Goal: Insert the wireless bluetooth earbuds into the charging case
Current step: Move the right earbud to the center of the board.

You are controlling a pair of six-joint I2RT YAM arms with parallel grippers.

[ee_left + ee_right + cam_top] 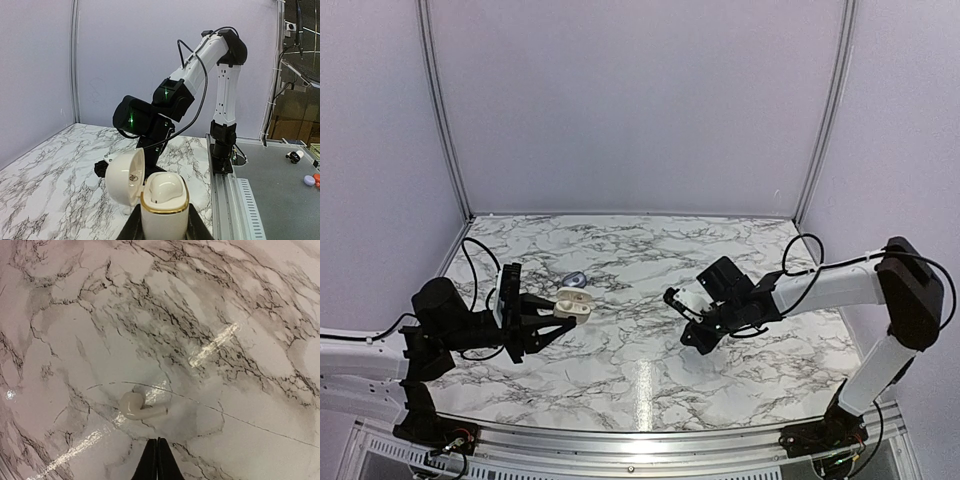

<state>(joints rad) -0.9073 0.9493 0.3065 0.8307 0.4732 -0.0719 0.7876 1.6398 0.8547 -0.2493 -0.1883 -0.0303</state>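
Pickup stage, by the look of it. Left claw [558, 312] clamped on case [574, 303], lid [126, 176] open, seemingly clear of worktop [650, 380]. Well right of case: right claw [157, 460] pinched shut, empty, poised near bud [141, 408] lying flat. Next, probably: spread, drop, pinch bud, carry left to case. Bud plain only from right wrist; gold rim [165, 206] only from left wrist. Second bud not made out.
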